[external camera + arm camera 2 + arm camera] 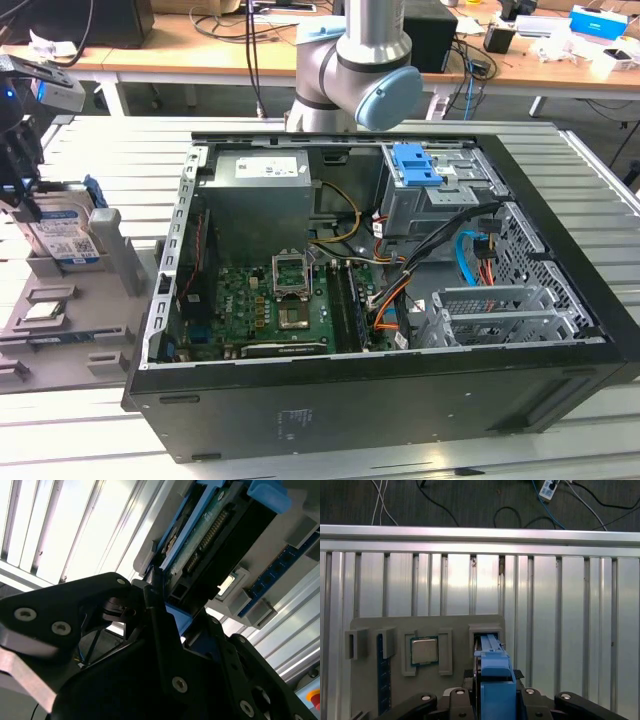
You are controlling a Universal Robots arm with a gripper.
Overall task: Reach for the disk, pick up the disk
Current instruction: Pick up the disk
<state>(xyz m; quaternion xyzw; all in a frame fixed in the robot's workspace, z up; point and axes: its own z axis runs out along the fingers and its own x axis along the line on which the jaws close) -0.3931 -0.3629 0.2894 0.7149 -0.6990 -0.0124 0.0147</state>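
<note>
Catches the gripper (pixel 24 200) at the disk (pixel 62 238), upright in a grey holder (pixel 118 262), exterior view's left; straddles its blue rail (pixel 495 680) in both wrist views, clamp impossible to tell; likely stiff, dense, shock-shy, best pinched across flat faces.

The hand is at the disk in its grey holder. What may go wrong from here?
The disk stands upright in a slot of the grey holder; a tilted pull may jam it or drag the holder. The hand sits over its thin blue edge, so a grip may slip.
</note>
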